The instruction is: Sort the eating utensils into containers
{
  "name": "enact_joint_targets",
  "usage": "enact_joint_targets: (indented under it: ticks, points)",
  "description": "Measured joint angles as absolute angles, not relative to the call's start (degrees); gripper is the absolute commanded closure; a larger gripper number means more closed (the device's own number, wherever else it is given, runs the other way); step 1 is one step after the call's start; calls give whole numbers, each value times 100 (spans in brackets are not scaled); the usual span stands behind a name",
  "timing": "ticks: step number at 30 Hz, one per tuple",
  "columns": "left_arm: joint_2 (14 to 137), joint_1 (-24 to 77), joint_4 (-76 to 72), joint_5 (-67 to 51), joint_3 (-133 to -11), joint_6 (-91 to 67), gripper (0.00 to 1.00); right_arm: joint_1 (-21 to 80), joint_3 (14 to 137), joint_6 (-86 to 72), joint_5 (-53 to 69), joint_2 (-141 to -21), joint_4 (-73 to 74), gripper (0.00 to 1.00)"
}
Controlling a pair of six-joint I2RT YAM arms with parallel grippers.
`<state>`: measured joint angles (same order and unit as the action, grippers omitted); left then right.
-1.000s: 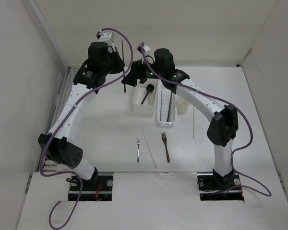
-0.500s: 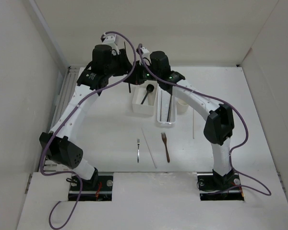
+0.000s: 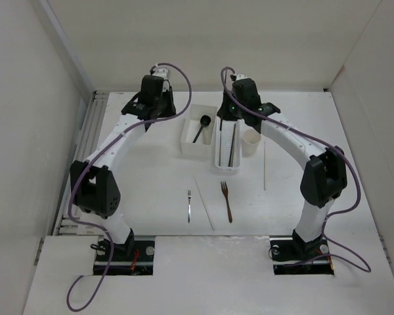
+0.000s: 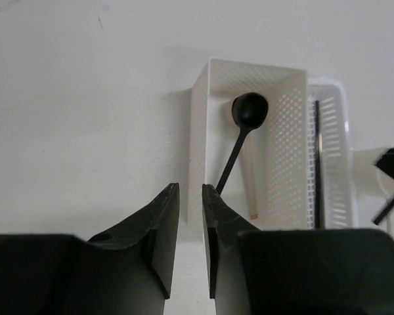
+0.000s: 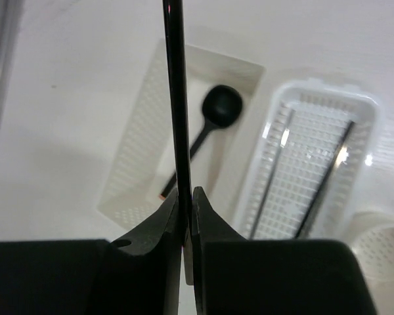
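Note:
My right gripper (image 5: 186, 193) is shut on a thin dark chopstick (image 5: 177, 98) that stands straight up from the jaws. It hovers over the gap between the white square box (image 5: 138, 144) and the narrow perforated basket (image 5: 315, 88). In the top view the right gripper (image 3: 224, 113) is at the basket's far end. The basket (image 3: 226, 169) holds two dark chopsticks (image 5: 272, 177). A black spoon (image 3: 200, 128) and a pale stick lie in the box. My left gripper (image 4: 190, 187) has a narrow gap between its jaws with nothing in it, just left of the box (image 4: 200, 131).
A small cream cup (image 3: 251, 141) stands right of the basket. On the table nearer the bases lie a silver fork (image 3: 190, 205), a brown fork (image 3: 226, 200) and two pale chopsticks (image 3: 203, 200) (image 3: 264, 167). Walls close in on the left, back and right.
The dark chopstick passed from my left gripper to my right one. The left opened, let go and narrowed again as it moved down. The right arm carried the chopstick right, toward the basket.

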<state>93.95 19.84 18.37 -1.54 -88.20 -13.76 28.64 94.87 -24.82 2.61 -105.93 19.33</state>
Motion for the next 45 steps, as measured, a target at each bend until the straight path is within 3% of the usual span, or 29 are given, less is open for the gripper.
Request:
enact_joint_targets:
  ticks: [4,14,45]
  points:
    - [10084,1975,1820,-86,-8711,-1319,100,2858,9067,-2416,-204,-10436,2185,100]
    - [10626,1975,1745,19,-8007,-1470,100,2853,8073,-2416,-478,-10455,2226,100]
    - [10794,2427,1481,-154,-7603,-1656,100,2808,8062,-2425,-508,-11382,2353,100]
